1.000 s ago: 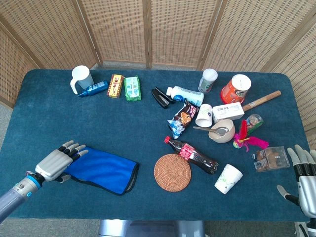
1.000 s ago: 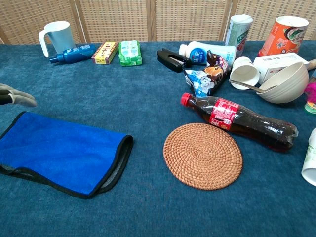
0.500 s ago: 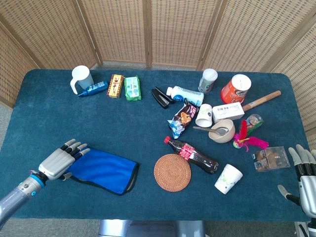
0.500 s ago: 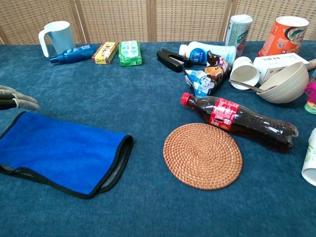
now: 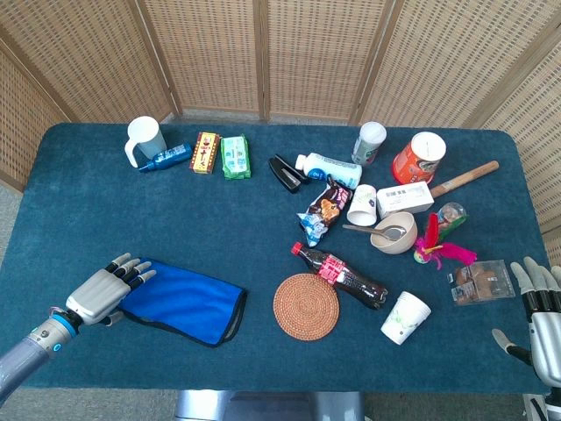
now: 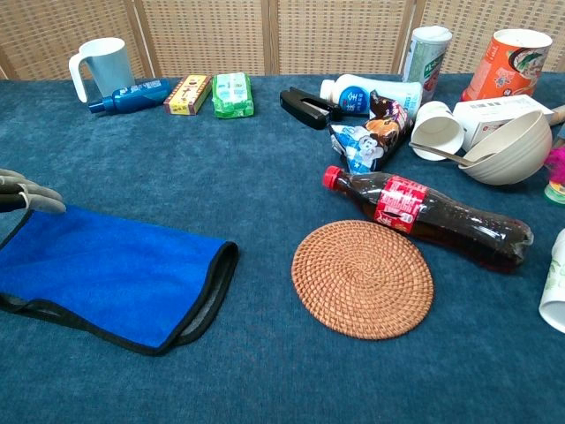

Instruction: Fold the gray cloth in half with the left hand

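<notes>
Head view shows the bench (image 5: 88, 202) covered in dark blue fabric, with a wicker screen (image 5: 307, 53) behind it. The cloth (image 5: 184, 303) lies folded on the near left of the bench, blue side up with a black edge; the chest view shows a gray inner layer at its right fold (image 6: 199, 322).

Nearest objects to the right of the cloth: one round woven mat (image 5: 306, 306), and one cola bottle (image 5: 340, 275) lying on its side just beyond the mat. Nothing lies between the cloth and the mat.

Far left group: one white mug (image 5: 145, 139), one small blue bottle (image 5: 165, 159), one yellow packet (image 5: 205, 152), one green packet (image 5: 235, 157).

Far right group: one black stapler (image 5: 284, 173), one white bottle lying flat (image 5: 330, 167), one snack bag (image 5: 325, 211), one bowl with a spoon (image 5: 394, 232), one orange tub (image 5: 418, 158), one white cup, one white-and-green canister.

Left robot hand (image 5: 103, 290): fingers extended and slightly spread, holding nothing. Its fingertips (image 5: 140, 276) sit at the left edge of the cloth; contact cannot be confirmed.

Right robot hand (image 5: 542, 316): at the near right corner, fingers apart, holding nothing.
</notes>
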You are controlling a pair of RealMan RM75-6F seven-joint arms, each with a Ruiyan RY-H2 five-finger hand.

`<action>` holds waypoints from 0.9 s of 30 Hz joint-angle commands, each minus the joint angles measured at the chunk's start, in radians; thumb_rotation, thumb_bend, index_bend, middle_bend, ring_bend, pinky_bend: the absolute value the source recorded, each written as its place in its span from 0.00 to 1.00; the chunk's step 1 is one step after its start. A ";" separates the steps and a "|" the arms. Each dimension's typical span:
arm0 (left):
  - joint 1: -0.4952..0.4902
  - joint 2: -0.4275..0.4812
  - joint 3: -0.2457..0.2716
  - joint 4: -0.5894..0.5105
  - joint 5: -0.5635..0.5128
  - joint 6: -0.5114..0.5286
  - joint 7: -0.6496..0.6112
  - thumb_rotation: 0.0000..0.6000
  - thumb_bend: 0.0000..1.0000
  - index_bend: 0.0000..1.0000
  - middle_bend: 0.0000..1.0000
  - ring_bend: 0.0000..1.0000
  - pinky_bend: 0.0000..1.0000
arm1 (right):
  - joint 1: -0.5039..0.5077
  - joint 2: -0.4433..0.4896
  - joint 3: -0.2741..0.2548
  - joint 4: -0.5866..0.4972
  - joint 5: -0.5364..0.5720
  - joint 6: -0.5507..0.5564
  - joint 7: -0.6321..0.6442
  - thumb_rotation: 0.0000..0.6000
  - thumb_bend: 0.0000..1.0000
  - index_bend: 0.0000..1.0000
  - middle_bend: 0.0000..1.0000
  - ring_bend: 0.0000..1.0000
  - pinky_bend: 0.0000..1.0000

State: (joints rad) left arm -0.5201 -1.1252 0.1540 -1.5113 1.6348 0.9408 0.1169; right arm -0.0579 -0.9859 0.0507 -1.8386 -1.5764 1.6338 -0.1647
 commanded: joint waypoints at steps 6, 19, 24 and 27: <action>0.002 -0.004 -0.003 -0.004 -0.012 -0.005 0.019 1.00 0.34 0.00 0.00 0.00 0.00 | -0.001 0.002 -0.001 0.000 -0.004 0.002 0.004 1.00 0.00 0.00 0.00 0.00 0.00; 0.004 -0.021 -0.007 -0.004 -0.024 -0.010 0.038 1.00 0.34 0.00 0.00 0.00 0.00 | -0.004 0.003 -0.004 -0.003 -0.013 0.009 0.006 1.00 0.00 0.00 0.00 0.00 0.00; 0.003 -0.024 -0.012 -0.004 -0.034 -0.012 0.044 1.00 0.34 0.00 0.00 0.00 0.00 | -0.004 0.005 -0.004 -0.004 -0.014 0.009 0.010 1.00 0.00 0.00 0.00 0.00 0.00; 0.002 -0.028 -0.015 -0.004 -0.044 -0.020 0.045 1.00 0.34 0.00 0.00 0.00 0.00 | -0.005 0.006 -0.004 -0.004 -0.015 0.011 0.012 1.00 0.00 0.00 0.00 0.00 0.00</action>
State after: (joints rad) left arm -0.5174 -1.1515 0.1397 -1.5156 1.5927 0.9227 0.1620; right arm -0.0628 -0.9797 0.0469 -1.8423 -1.5909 1.6442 -0.1524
